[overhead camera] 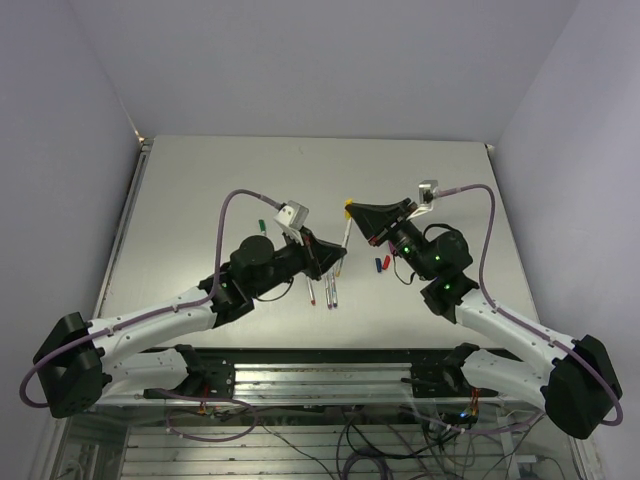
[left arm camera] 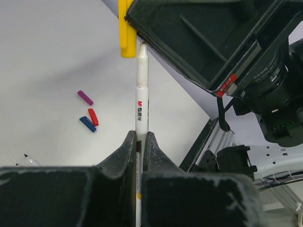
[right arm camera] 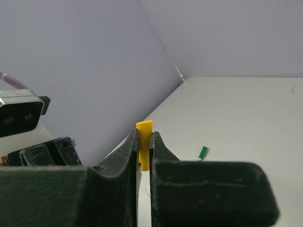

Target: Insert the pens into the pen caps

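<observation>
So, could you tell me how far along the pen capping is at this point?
One pen looks finished, with the green cap on it; the purple cap, red cap and blue cap lie loose on the table. In hand: the left gripper holds a pen, its tip beside the yellow cap in the right gripper, not inside. Left: seating it, then the other pens.

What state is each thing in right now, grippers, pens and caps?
left gripper: shut on the held pen
right gripper: shut on the yellow cap
held pen: uncapped, tip beside the yellow cap, not inside
yellow cap: held off the table, not on a pen
purple cap: lying loose
red cap: lying loose beside the blue cap
blue cap: lying loose
green cap: on a pen, apart
loose pens: lying flat on the table
</observation>
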Robot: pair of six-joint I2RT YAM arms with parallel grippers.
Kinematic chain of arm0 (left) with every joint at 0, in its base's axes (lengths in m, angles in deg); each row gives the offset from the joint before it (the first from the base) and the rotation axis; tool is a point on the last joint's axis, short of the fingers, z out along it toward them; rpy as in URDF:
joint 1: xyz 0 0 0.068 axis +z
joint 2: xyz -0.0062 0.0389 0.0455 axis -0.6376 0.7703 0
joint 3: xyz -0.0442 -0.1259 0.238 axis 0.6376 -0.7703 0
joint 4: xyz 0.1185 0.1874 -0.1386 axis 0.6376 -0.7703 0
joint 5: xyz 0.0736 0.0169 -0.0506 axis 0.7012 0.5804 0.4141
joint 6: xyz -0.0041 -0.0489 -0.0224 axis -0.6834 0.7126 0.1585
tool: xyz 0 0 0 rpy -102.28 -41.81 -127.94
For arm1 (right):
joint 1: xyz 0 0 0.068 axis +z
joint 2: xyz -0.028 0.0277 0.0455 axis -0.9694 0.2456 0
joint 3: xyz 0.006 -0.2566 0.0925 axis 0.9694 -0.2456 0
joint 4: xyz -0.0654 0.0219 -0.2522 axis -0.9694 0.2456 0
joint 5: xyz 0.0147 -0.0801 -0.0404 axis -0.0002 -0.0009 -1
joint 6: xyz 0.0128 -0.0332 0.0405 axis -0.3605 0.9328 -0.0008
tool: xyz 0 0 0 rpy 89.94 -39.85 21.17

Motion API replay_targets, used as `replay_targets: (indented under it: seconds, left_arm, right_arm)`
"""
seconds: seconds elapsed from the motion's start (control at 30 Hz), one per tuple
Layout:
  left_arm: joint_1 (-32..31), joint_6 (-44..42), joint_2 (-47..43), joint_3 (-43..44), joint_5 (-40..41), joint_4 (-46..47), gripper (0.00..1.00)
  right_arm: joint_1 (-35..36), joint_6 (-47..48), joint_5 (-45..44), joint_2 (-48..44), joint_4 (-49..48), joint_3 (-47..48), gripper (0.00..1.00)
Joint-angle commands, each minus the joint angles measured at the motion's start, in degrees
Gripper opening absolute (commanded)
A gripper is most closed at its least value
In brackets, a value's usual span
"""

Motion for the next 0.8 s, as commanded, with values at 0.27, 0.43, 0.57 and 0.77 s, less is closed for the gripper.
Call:
replay_targets:
  seconds: [0.27, 0.43, 0.57, 0.77]
  left_arm:
    - [0.1, 0.7, -2.5, -1.7, -1.5, 4.4, 0.07]
    - [0.1, 1.1, -2.7, -2.3, -0.7, 4.7, 0.07]
    - [0.1, 0.8, -2.2, -2.0, -1.0, 4.5, 0.07]
    - [0.1, 0.8, -2.3, -2.4, -0.3, 4.5, 0.07]
  right_arm:
    - [1.2, 2.3, -3.1, -1.1, -6.1, -0.7, 0.0]
    - [1.1, 1.8, -2.9, -1.3, -6.0, -0.6, 0.0]
    - [1.1, 0.6, -2.6, -1.1, -6.7, -0.6, 0.0]
    - [1.1, -0.7, -1.7, -1.2, -6.8, -0.3, 0.0]
